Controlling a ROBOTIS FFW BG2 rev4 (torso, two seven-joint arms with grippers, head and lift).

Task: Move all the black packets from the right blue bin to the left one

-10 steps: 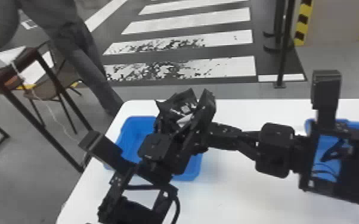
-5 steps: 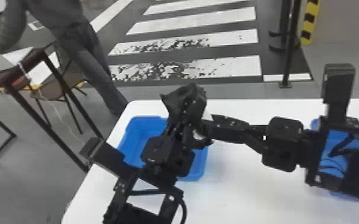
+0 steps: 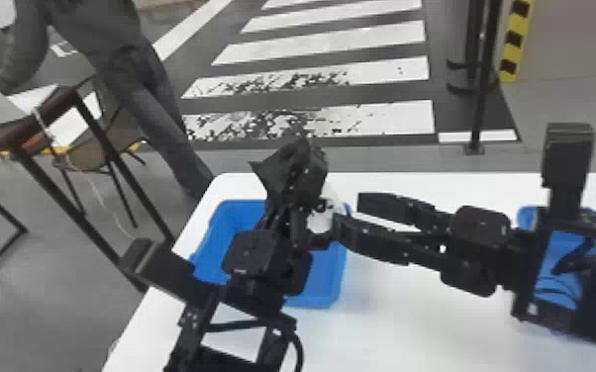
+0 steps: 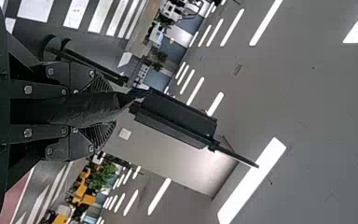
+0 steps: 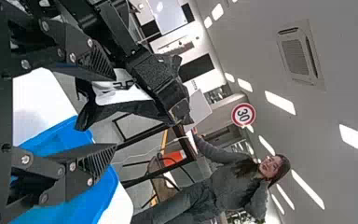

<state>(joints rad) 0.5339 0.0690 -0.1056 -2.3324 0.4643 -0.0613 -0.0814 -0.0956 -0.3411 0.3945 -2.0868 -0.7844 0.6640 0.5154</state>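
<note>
Above the left blue bin, my left gripper holds up a black packet with a white label. In the left wrist view the left gripper has the packet edge-on between its fingers. To the right of it, my right gripper stands open, fingers apart, tips close to the label side. In the right wrist view the right gripper is open with the packet just beyond its fingertips; touching or not, I cannot tell. The right blue bin is largely hidden behind the right arm.
Both bins stand on a white table. Past its left edge are a brown table and a chair. A black post rises beyond the far edge.
The right gripper's fingers have spread apart beside the packet. The left gripper has turned more upright with the packet, whose label still shows on its right side in the head camera's view.
</note>
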